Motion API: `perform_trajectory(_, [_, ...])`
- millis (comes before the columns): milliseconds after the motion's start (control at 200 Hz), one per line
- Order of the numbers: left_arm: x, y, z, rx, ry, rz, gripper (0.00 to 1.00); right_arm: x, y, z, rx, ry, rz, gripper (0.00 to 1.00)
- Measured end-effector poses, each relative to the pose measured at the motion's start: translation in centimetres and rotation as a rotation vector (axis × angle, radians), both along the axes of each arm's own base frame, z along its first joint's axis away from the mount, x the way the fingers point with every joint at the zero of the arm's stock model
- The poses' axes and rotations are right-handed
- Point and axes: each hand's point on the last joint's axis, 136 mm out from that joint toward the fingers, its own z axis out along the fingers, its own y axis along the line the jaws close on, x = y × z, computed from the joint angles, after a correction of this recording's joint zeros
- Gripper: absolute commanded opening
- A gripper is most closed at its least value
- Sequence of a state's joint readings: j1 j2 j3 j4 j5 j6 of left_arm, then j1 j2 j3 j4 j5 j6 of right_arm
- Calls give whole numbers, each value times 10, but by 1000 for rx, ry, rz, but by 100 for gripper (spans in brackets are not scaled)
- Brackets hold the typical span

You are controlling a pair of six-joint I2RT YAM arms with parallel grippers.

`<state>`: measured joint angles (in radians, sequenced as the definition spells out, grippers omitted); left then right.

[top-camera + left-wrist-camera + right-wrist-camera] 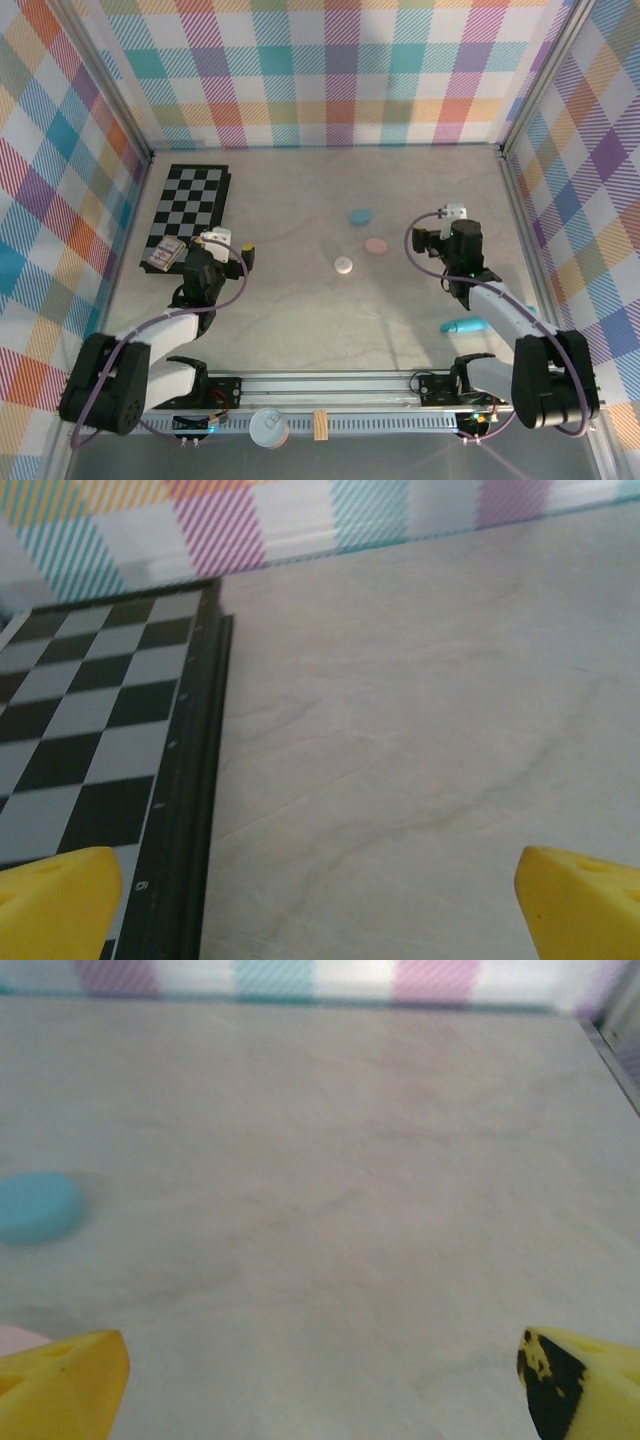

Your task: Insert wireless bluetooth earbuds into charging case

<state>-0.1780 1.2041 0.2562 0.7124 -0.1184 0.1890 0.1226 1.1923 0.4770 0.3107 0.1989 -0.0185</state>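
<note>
Jaws wide, empty: left pincer (320,910); right pincer (320,1385).

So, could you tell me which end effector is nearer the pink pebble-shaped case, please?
Right. The right end effector is just right of the pink pebble-shaped plastic case; the left end effector is well off to its left, beside the black-and-white chessboard.

Three cases (376,245) lie centrally; chessboard (190,205) far left (box (165,255) on it); tube (463,326) near right.

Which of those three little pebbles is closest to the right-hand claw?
The pink case, beside the right gripper; the blue case and white case lie farther off.
</note>
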Motion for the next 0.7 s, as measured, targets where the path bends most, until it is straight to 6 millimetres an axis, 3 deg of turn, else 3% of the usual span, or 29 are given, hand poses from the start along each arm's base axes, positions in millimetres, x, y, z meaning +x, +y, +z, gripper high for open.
perform_trajectory(90, [9,11,-21,-41,30,41,100,3,-12,-27,14,30,-26,99])
perform_trajectory(215, [18,22,-57,-68,84,83,100,15,-7,-52,31,46,5,99])
perform_trajectory(330, [32,27,-45,-111,48,102,100,20,-5,-65,61,58,29,99])
perform_trajectory(490, [57,26,-26,-146,33,96,100,26,-14,-58,102,23,22,99])
perform_trajectory(700, [55,25,-33,-154,70,97,100,29,-12,-53,121,4,38,99])
